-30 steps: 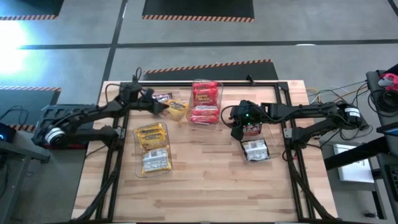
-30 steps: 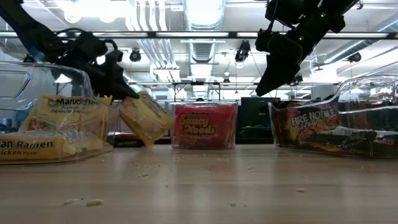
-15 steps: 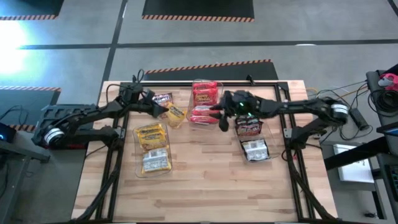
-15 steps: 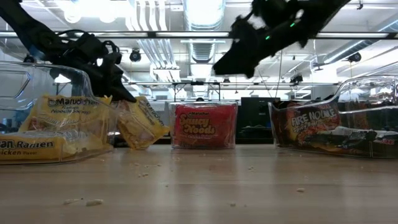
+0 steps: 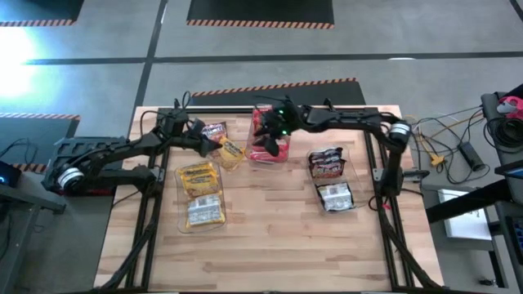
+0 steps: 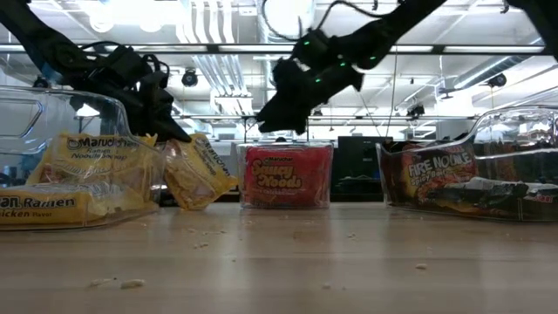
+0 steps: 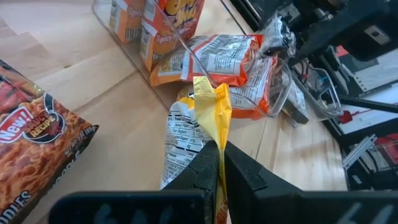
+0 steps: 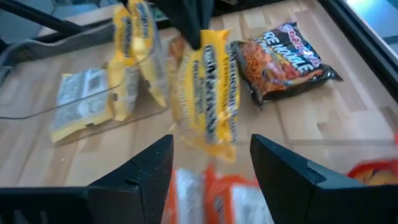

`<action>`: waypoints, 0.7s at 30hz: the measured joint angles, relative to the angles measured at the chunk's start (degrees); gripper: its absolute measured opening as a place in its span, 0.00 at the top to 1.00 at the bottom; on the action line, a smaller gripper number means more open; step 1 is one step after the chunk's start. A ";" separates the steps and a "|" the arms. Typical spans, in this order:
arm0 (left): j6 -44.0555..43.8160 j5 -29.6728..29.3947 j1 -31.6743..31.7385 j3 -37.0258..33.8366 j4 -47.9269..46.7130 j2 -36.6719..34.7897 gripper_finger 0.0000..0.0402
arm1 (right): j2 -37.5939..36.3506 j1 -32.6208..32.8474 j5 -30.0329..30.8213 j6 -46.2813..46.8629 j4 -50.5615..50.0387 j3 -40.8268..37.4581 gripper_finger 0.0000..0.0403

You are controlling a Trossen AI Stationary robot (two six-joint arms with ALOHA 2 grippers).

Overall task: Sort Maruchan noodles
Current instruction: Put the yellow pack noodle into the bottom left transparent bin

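Note:
My left gripper is shut on a yellow Maruchan packet between the yellow bin and the red bin. A dark packet lies flat on the table just beyond it. My right gripper hovers open above the red bin, which holds red packets. Its fingers are spread, with nothing between them. Through their gap the yellow packet shows farther off. The dark bin at the right holds dark packets. My left gripper pinches the yellow packet's upper sealed edge between its two fingers. The fingers slant down from the table's left side. The packet hangs below them, tilted, with its lower end at the tabletop; whether it rests there I cannot tell.
The yellow bin with yellow packets stands near the left, the dark bin at the right. A black frame rail runs along the table's far edge. Bare wood lies toward the near edge.
My right gripper has swung from above the dark bin toward the table's left and far side. It is now over the red bin and points more toward the left. A dark packet that was under it stays in the dark bin.

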 joint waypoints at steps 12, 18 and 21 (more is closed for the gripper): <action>2.58 0.15 -0.09 -0.02 -0.54 0.02 1.00 | 12.06 -1.31 -0.43 -3.58 -9.48 18.10 0.46; 3.32 0.85 -0.13 -0.02 0.27 0.02 1.00 | 16.30 -1.29 -1.53 -6.33 -9.72 22.68 0.46; 3.34 2.44 -0.23 -0.02 1.21 0.02 1.00 | 18.60 -1.29 -4.04 -6.86 -9.66 25.48 0.46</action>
